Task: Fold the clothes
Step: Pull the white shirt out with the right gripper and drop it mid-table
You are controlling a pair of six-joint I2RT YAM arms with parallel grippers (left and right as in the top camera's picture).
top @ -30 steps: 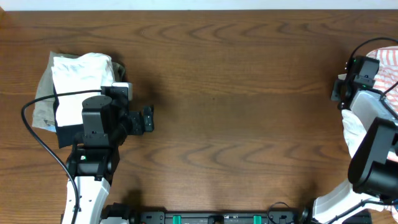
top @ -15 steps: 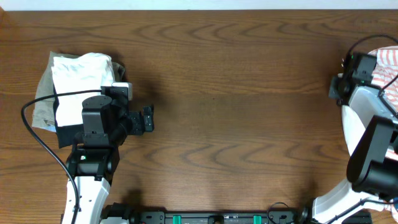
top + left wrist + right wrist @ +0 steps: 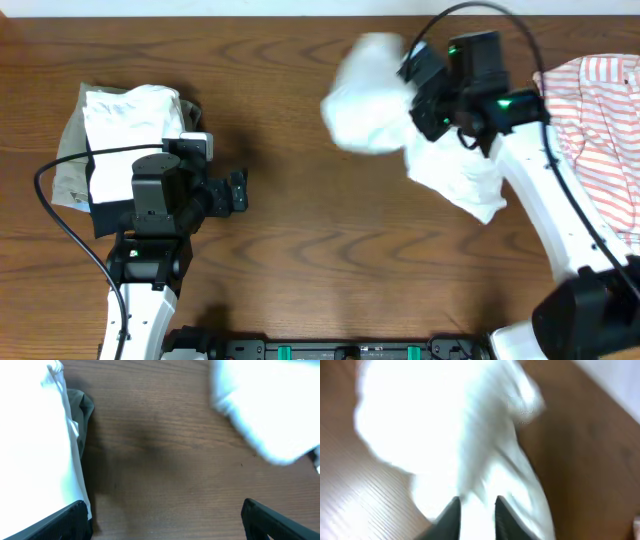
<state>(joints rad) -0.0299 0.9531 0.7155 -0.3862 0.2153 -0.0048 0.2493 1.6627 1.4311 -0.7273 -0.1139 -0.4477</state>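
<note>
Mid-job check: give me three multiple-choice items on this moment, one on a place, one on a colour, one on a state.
1. Where does the striped garment lie? A) right edge of the table B) table centre C) on the left pile
2. What colour is the carried garment between the right fingers? A) black B) white C) khaki
3. How do the left fingers stand? A) shut on cloth B) open, empty C) shut, empty

1 A: overhead shows it at the right edge.
2 B: white cloth fills the right wrist view.
3 B: they stand wide apart over bare wood.
</note>
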